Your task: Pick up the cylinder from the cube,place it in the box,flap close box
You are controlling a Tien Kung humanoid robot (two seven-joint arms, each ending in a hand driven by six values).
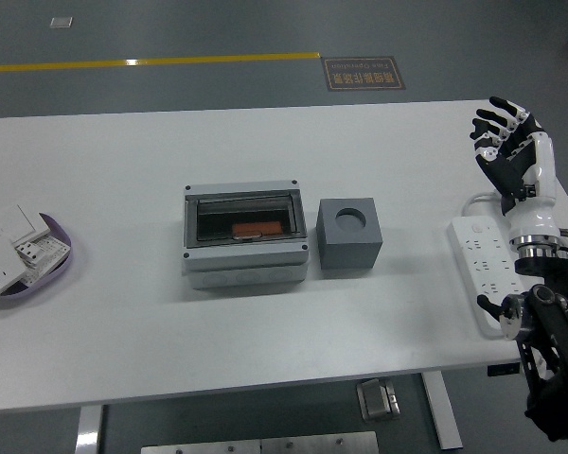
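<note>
A grey cube (350, 235) with a round empty hole in its top stands at the table's middle. To its left stands a grey box (246, 235) with its clear flap shut; an orange cylinder (256, 229) lies inside under the flap. My right hand (505, 149) is raised at the table's right side, fingers spread, holding nothing. It is well to the right of the cube. My left arm is out of view.
A white power strip (488, 270) lies at the right edge below my right hand. A purple tray (38, 274) with white switch plates (5, 232) sits at the left edge. The table's near edge runs along the bottom.
</note>
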